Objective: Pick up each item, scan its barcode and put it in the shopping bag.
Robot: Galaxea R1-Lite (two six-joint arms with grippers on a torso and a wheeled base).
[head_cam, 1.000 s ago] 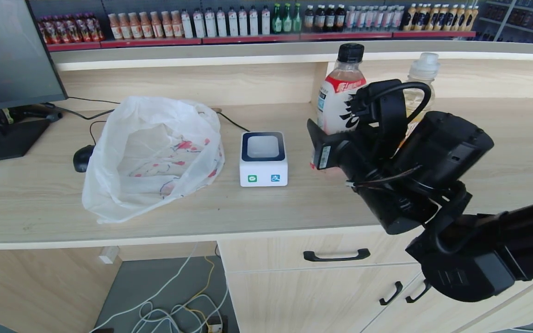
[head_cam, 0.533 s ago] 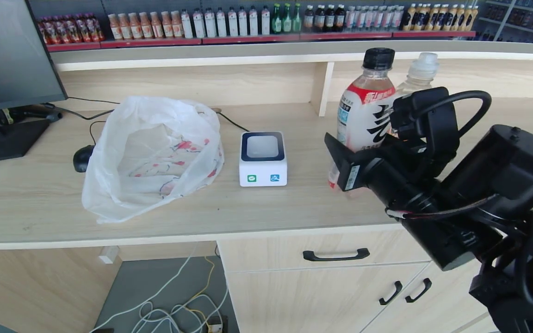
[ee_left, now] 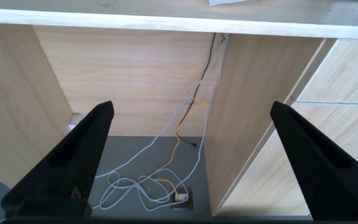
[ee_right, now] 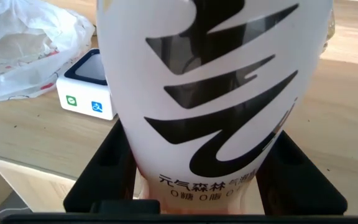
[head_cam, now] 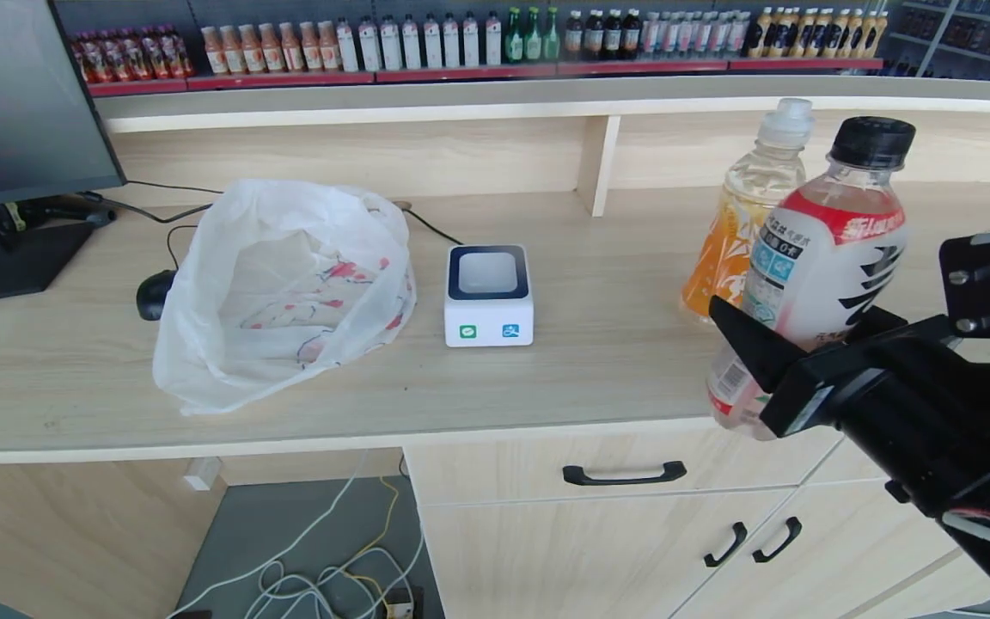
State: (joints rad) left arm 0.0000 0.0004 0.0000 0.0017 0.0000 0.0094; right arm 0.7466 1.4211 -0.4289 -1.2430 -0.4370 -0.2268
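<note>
Black fingers of my right gripper (head_cam: 791,357) are clamped on the black-capped drink bottle (head_cam: 821,249), 1 finger on each side of its lower body. In the right wrist view the gripper (ee_right: 197,186) shows that bottle (ee_right: 210,93) close up, its white label with bold black strokes facing the camera. I hold it nearly upright, leaning slightly, over the front right part of the wooden counter (head_cam: 589,378). Just behind it stands a white-capped bottle with an orange label (head_cam: 736,232) on the counter. Well to the left sits the white barcode scanner (head_cam: 489,297), its dark window facing up, and just beside that lies the white plastic shopping bag (head_cam: 280,292), mouth open. A black mouse (head_cam: 154,294) rests at the bag's far side, near a monitor (head_cam: 14,94). My left gripper (ee_left: 194,162) hangs at about counter level, its 2 fingers spread wide with nothing between them, above loose cables (ee_left: 160,180) on the floor.
</note>
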